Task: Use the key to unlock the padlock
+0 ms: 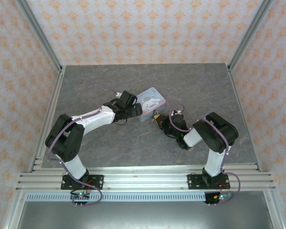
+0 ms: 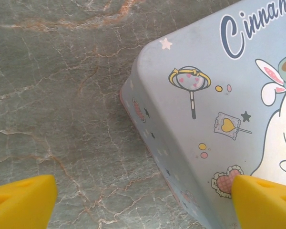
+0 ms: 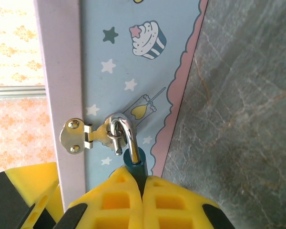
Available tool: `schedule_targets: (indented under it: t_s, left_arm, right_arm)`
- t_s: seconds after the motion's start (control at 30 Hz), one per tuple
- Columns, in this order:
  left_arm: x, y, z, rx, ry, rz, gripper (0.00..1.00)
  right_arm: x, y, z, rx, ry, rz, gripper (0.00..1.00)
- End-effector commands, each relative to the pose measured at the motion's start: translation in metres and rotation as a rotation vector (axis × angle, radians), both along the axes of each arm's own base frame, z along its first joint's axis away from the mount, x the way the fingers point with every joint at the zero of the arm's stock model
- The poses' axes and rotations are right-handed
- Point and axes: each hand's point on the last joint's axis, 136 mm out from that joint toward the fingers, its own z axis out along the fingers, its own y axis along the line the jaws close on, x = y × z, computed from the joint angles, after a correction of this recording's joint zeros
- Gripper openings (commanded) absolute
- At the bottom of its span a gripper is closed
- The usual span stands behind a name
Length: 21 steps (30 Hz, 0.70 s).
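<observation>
The tiny teal padlock (image 3: 137, 160) hangs by its silver shackle (image 3: 127, 129) from the shiny metal hasp (image 3: 77, 136) on the side of the pastel tin (image 3: 128, 57). My right gripper (image 3: 142, 179) is shut on the padlock's body, and only the top of the body shows above the yellow fingers (image 3: 114, 200). The shackle's short leg seems to end free, outside the body. In the top view the right gripper (image 1: 158, 118) meets the tin (image 1: 151, 101) at its near side. My left gripper (image 2: 143, 205) is open, straddling the tin's (image 2: 214, 95) near corner, one finger (image 2: 264, 200) over the lid, the other over the table.
The grey marbled tabletop (image 1: 133, 148) surrounds the tin. Patterned walls and metal frame posts (image 1: 47, 57) enclose the table on three sides. Both arms (image 1: 86, 121) reach inward from the near rail and meet at the tin near the table's middle.
</observation>
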Motion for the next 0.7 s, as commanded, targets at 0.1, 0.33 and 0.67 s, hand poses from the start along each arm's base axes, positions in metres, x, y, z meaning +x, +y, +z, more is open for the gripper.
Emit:
schedule_targets:
  t_s: [0.1, 0.33, 0.67]
  left_arm:
    - [-0.036, 0.03, -0.053, 0.148, 0.185, 0.027, 0.93]
    - [-0.037, 0.029, -0.057, 0.141, 0.195, 0.029, 0.93]
    - [-0.039, 0.029, -0.065, 0.139, 0.213, 0.038, 0.93]
  right_arm:
    - [0.031, -0.031, 0.015, -0.063, -0.082, -0.151, 0.0]
    - [0.04, -0.042, 0.014, -0.097, -0.098, -0.175, 0.0]
    - [0.067, -0.036, 0.031, -0.052, -0.13, -0.177, 0.0]
